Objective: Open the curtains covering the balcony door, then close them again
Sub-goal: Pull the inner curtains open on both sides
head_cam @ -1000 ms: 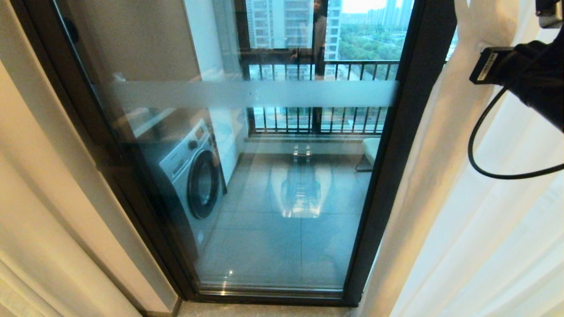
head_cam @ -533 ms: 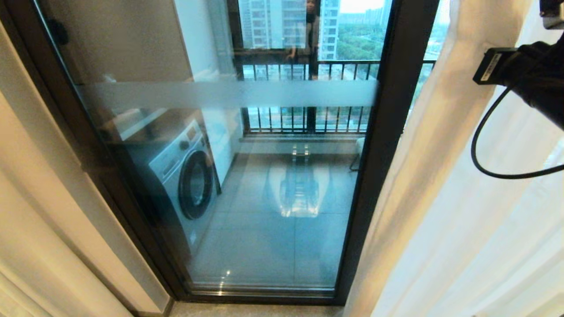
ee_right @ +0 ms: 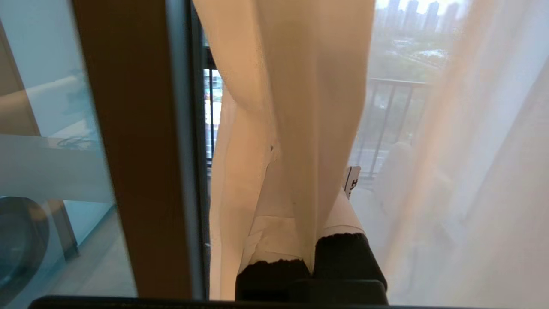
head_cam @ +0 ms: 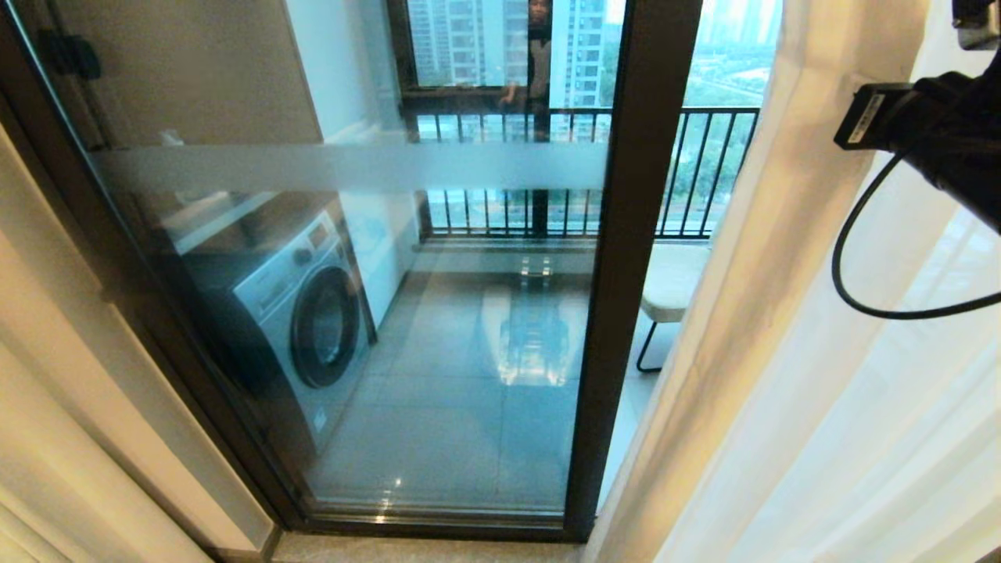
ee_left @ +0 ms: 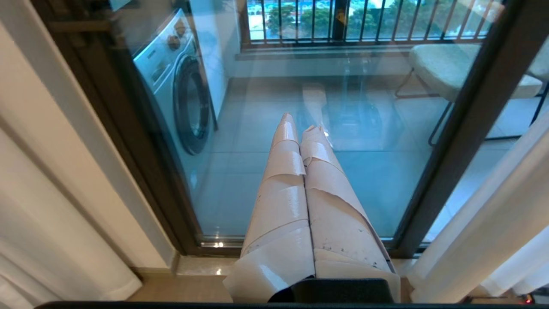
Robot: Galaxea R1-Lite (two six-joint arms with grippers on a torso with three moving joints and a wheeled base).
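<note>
The balcony door [head_cam: 618,274] has tall glass panes in a dark frame that fill the middle of the head view. The cream curtains [head_cam: 751,313] hang bunched at its right, with the sheer layer [head_cam: 884,407] further right. My right arm [head_cam: 938,141] reaches in from the upper right. In the right wrist view my right gripper [ee_right: 311,180] is shut on a fold of the cream curtain [ee_right: 300,86], beside the door frame [ee_right: 128,150]. My left gripper [ee_left: 300,126] hangs low before the glass, shut and holding nothing.
Behind the glass stand a washing machine [head_cam: 297,313], a pale stool [head_cam: 672,281] and a black railing [head_cam: 547,211]. A cream wall [head_cam: 78,391] borders the door on the left. A person's reflection [head_cam: 539,47] shows in the upper glass.
The whole head view has shifted left, so the camera has moved right. The curtain edge has drawn further right of the door's upright, uncovering the stool and more railing.
</note>
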